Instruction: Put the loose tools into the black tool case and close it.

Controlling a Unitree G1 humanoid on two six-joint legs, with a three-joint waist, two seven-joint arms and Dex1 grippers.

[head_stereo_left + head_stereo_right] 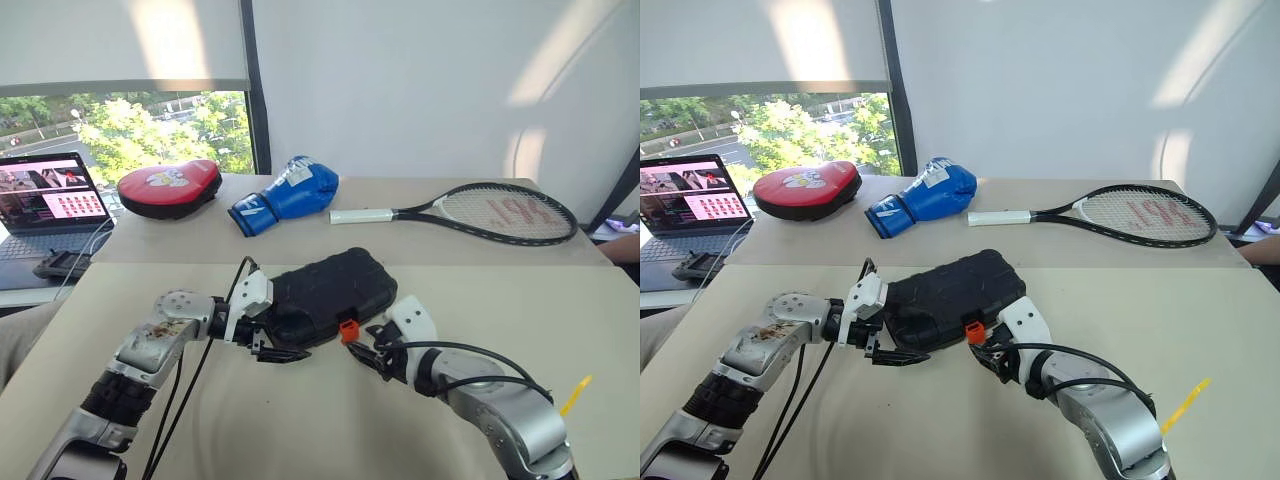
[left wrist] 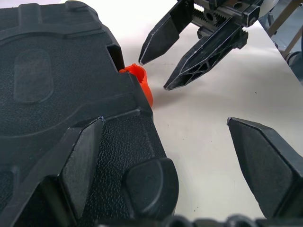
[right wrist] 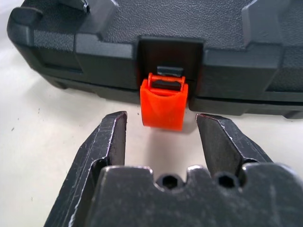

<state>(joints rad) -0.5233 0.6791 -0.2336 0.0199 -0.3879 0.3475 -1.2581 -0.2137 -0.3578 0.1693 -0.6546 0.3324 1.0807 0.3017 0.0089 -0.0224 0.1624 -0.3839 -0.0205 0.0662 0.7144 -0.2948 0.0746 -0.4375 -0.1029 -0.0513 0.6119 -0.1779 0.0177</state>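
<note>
The black tool case (image 1: 325, 285) lies shut on the beige table (image 1: 300, 420), with its orange latch (image 1: 348, 330) at the near edge. My left gripper (image 1: 272, 332) is open and straddles the case's near left corner, one finger (image 2: 83, 156) against the lid and the other finger (image 2: 265, 165) over the table. My right gripper (image 3: 161, 116) is open just in front of the latch (image 3: 163, 106), its fingertips either side of it and not touching. The left wrist view also shows the right gripper (image 2: 156, 73) beside the latch (image 2: 139, 78). The loose tools are out of view.
On the far table lie a tennis racket (image 1: 480, 212), a blue boxing glove (image 1: 288, 195) and a red punch pad (image 1: 170, 187). A laptop (image 1: 45, 205) stands at the far left. A yellow strip (image 1: 575, 395) lies near the right edge.
</note>
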